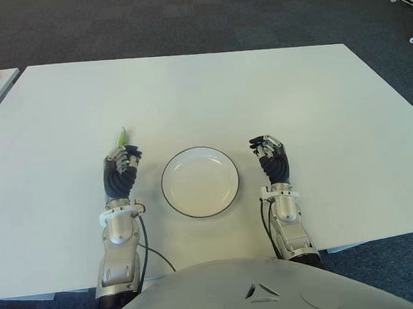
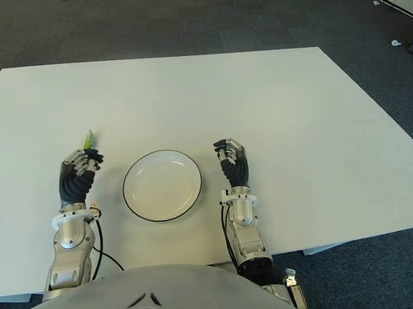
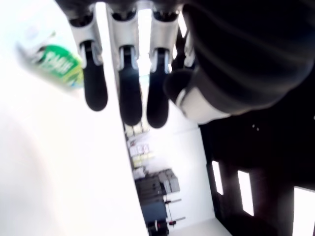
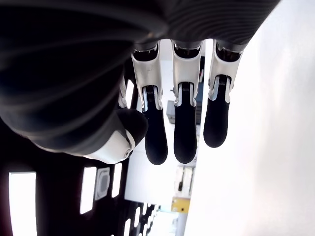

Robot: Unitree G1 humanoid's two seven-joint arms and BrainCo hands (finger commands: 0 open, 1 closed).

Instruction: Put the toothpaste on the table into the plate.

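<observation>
White tabletop [image 1: 272,85] fills most of the eye views, with dark grey carpet [image 1: 181,17] beyond its far edge. At the middle of the near part of the tabletop sits a round white plate [image 1: 200,181] with a thin dark rim, holding nothing. The left robot hand [image 1: 121,167] shows at nine o'clock from the plate, well clear of its rim, fingers [image 3: 123,83] hanging loosely apart and gripping nothing. Just past those fingertips, at twelve o'clock from the left robot hand, lies the toothpaste [image 1: 121,137], a small green and white tube on the tabletop; in the left wrist view it shows beside the outermost finger, and I cannot tell whether they touch. The right robot hand [image 1: 269,154] shows at three o'clock from the plate, fingers [image 4: 184,123] relaxed and separate, with nothing between them.
</observation>
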